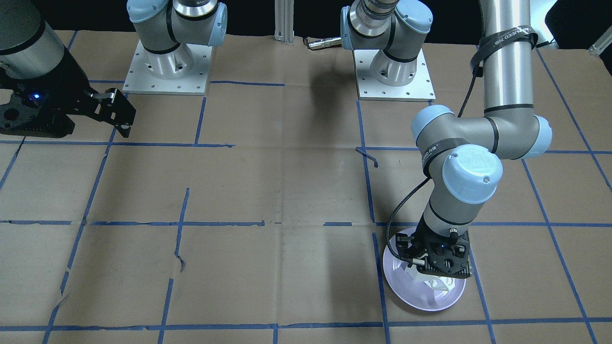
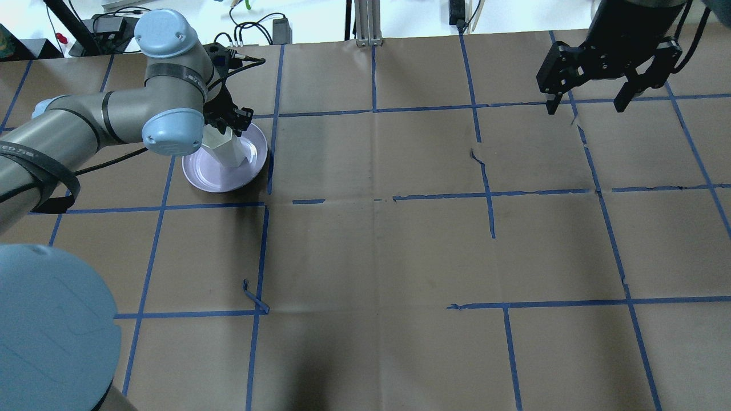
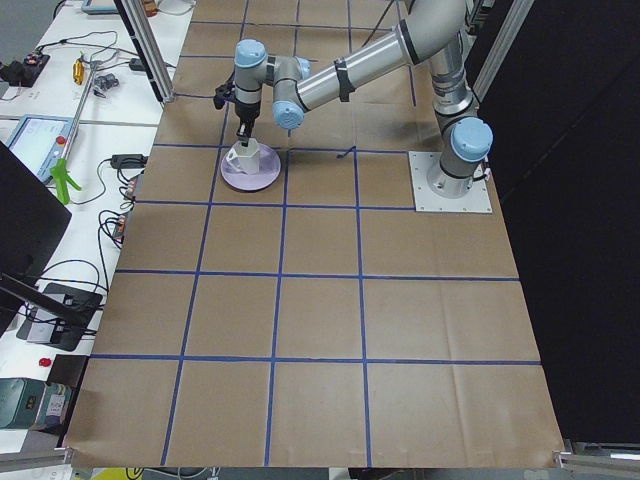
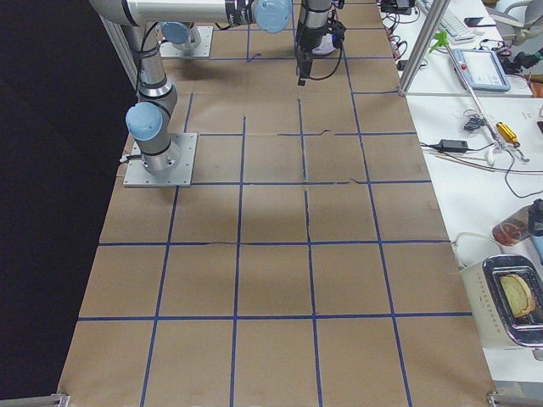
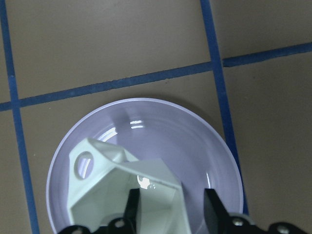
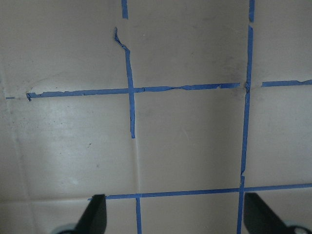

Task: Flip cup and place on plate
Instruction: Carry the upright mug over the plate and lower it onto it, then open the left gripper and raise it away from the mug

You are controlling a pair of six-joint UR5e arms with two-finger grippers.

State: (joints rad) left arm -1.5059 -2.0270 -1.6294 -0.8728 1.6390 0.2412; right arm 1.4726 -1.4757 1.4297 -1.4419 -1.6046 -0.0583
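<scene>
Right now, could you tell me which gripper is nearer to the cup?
Left. The left gripper straddles the cup on the plate; the right gripper hangs open, far away.

lettering on arm strap (image 1: pixel 508 39) — blurred, none legible

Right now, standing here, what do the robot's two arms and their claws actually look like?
The left arm and right arm are silver-grey tubes with rounded pale blue joint caps. Black straps with white lettering bind a black cable along the left arm. The left gripper and right gripper are black, angular and two-fingered, only the right one showing a small blue light.
</scene>
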